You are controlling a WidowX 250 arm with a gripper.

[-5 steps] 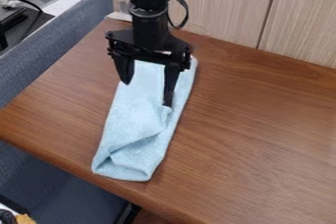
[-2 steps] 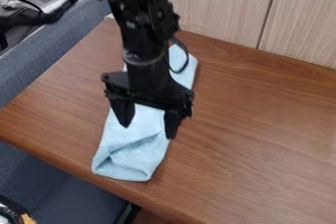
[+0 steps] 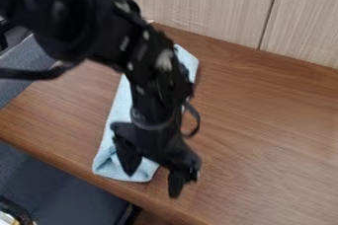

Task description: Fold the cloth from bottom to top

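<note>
A pale wood-grain wall (image 3: 211, 2) is seen behind the brown bench (image 3: 271, 135), whose surface is extended widely to the right. On its left part the light blue cloth (image 3: 121, 110) is laid as a long strip from far to near, its near end close to the near edge. Over that end the gripper (image 3: 154, 180) is held spread, one finger past the cloth's right side.

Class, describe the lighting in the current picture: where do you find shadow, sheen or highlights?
Camera view: soft light overall, with a mild pale sheen toward the right of the wooden table; a faint soft shadow beside the upper right edge of the cloth; small pale highlights on the black arm.
</note>
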